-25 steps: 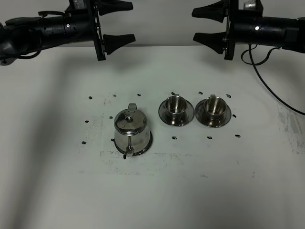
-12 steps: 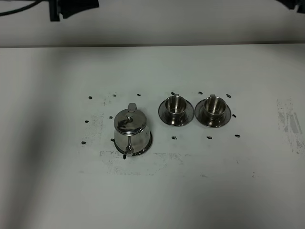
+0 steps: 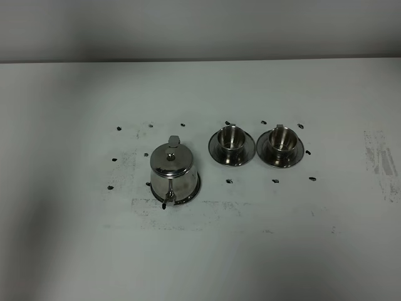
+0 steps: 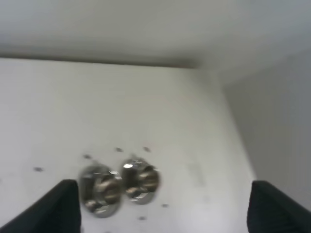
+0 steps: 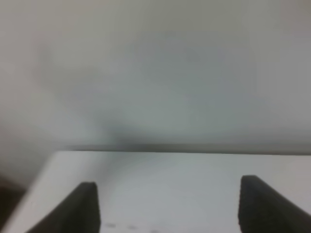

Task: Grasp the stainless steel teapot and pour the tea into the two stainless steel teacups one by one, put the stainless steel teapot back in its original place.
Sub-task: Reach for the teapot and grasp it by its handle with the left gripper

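Now the stainless steel teapot [image 3: 174, 174] sits untouched near the middle of the surface [image 3: 282, 251], the two stainless steel teacups [image 3: 231, 144] [image 3: 280, 145] just beyond. Both arms have drawn back out of the high view, so no grasp has begun; left gripper [image 4: 165, 194] and right gripper [image 5: 167, 194] are spread wide, empty

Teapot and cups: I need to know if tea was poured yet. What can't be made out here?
- Teapot, high view: shut lid hides its contents.
- Cups, high view: too small and shiny to show any tea; left wrist view blurs them.
- Left claw and right claw: outside the high view; each wrist view's edge cuts off all but the fingertips.
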### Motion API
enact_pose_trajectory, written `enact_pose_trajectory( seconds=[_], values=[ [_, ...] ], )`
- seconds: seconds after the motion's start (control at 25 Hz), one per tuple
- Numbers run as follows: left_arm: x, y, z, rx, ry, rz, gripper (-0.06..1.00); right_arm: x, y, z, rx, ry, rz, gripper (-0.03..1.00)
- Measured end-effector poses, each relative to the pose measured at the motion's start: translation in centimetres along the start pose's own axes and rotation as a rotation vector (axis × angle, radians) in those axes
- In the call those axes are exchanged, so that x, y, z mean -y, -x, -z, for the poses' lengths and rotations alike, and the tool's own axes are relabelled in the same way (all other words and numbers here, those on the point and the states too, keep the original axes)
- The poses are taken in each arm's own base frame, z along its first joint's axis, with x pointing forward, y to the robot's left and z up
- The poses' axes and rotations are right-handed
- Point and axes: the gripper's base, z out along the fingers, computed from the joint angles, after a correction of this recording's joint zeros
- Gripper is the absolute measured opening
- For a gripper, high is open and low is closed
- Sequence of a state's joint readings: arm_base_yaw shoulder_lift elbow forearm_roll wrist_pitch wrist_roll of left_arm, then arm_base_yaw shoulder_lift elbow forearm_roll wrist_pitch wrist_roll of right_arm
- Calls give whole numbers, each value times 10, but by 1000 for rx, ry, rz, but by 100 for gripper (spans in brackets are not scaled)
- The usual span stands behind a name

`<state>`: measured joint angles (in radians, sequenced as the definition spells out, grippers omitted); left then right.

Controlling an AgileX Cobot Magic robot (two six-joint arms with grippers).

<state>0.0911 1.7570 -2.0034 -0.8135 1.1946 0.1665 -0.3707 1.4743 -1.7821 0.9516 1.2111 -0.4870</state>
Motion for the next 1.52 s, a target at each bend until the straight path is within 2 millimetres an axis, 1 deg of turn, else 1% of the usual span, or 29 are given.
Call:
enact_pose_trajectory(
  seconds=[0.08,0.12,0.24,0.32,0.36,0.4,0.48,0.6,0.64,0.72,0.88,0.96,1.08,1.2,1.28,1.36,1.52],
  values=[
    [9,-3,14,20,44,-31,67,-21,-2,25,10,-89,49,58],
    [14,-5,22,34,67,-46,67,-28,-4,35,13,-135,65,58],
    [24,-9,38,60,128,-80,67,-54,-11,69,47,-263,109,58],
    [28,-11,46,74,153,-96,67,-68,-20,88,68,-339,121,58],
    [32,-12,50,83,160,-106,67,-76,-27,97,77,-370,125,58],
    [35,-13,54,91,163,-113,67,-81,-35,102,77,-397,131,58],
    [40,-15,59,102,165,-123,67,-98,-54,113,98,-414,175,58],
    [44,-17,64,113,164,-132,67,-110,-87,121,113,-423,237,58],
    [45,-17,64,114,164,-133,67,-112,-98,127,114,-439,255,58],
    [45,-17,64,114,164,-133,67,-108,-120,135,88,-488,269,58],
    [45,-17,64,114,164,-133,67,-94,-165,159,57,-614,269,58],
    [45,-17,64,114,164,-133,67,-89,-188,172,69,-637,264,58],
    [45,-17,64,114,163,-136,67,-83,-224,181,93,-627,260,58],
    [45,-17,64,113,163,-146,67,-76,-258,179,113,-576,251,58],
    [45,-17,64,113,164,-150,67,-73,-275,175,119,-543,254,58],
    [45,-17,64,113,164,-150,67,-71,-287,172,123,-514,274,58],
    [45,-17,64,113,164,-150,67,-69,-301,162,104,-453,320,58]
  ],
)
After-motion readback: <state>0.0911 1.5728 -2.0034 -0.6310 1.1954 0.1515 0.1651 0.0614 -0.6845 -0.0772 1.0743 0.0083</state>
